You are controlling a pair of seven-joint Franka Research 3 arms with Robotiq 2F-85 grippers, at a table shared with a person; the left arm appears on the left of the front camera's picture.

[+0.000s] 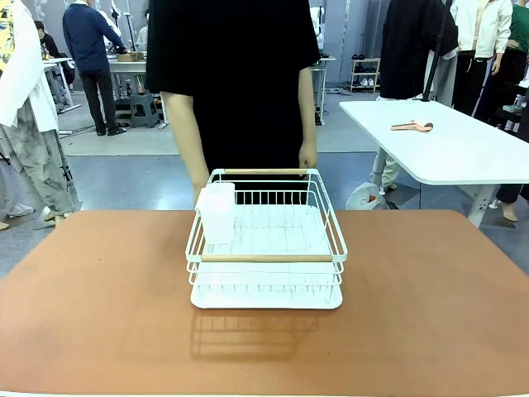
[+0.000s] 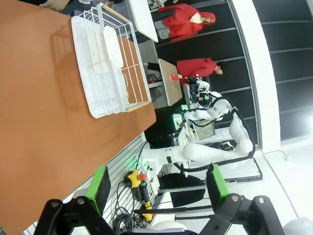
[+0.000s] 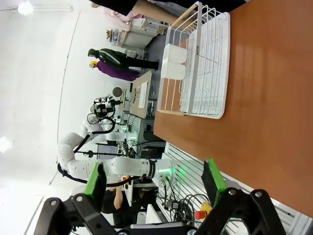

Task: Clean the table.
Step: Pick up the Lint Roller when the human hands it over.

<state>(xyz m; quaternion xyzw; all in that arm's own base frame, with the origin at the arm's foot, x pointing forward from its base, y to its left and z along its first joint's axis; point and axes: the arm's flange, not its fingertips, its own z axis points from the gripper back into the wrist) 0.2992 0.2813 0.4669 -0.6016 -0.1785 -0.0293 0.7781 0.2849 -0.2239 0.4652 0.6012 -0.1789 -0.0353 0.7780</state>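
One wire rack [image 1: 264, 296] sits on my worktop [image 1: 99, 306], one white caddy [image 1: 216, 211] at its ten o'clock corner. My left tool [image 2: 159, 183] and right tool [image 3: 154, 180] both gape wide, empty.

White wire rack [image 1: 266, 281], with wooden bars on its near rim [image 1: 266, 258] and far rim [image 1: 264, 172]; a white container [image 1: 217, 213] stands in its far left corner. Person in a black shirt [image 1: 235, 74] stands just behind the rack. White table [image 1: 463, 153] at far right, bearing a wooden utensil [image 1: 412, 126].
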